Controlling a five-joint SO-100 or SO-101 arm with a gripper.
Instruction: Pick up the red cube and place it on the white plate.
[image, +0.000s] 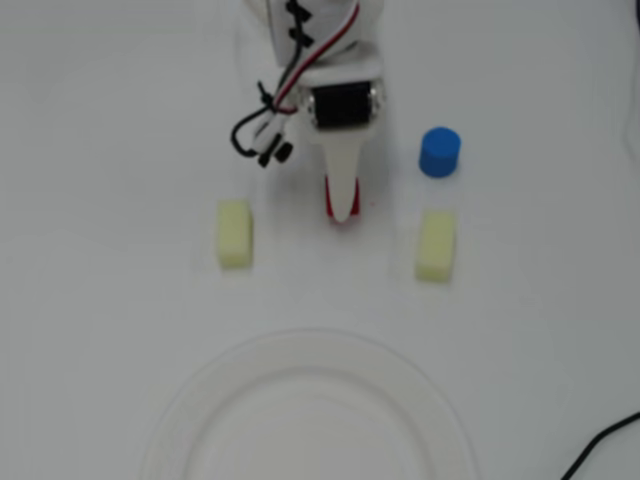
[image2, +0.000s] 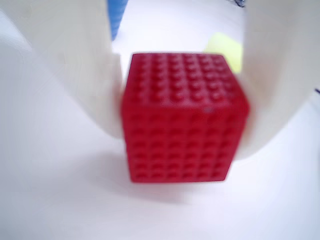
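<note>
Pincer (image: 342, 212) is down at the table (image: 100, 120), its two white fingers (image2: 75, 75) on either side of the red cube (image2: 182, 117). From the wrist view the fingers look pressed against the cube's left and right faces, so I judge it clamped on the cube, though blur hides the exact contact lines. The cube's base appears to sit on the table, with a soft shadow beneath, so I take it as gripped but not yet lifted.

From overhead, only slivers of red show under the fingertip. A blue cylinder (image: 440, 151) stands to the right, near but apart. One pale yellow block (image: 234, 234) lies to the left and another yellow block (image: 436, 245) to the right, both clear of the pincer. The white plate (image: 200, 390) fills the bottom of the overhead view, well apart from the cube and almost blending with the table.

To do this step well, I would hold the squeeze steady, lift straight up before travelling, pass between the two yellow blocks, and lower over the plate's middle before letting go
</note>
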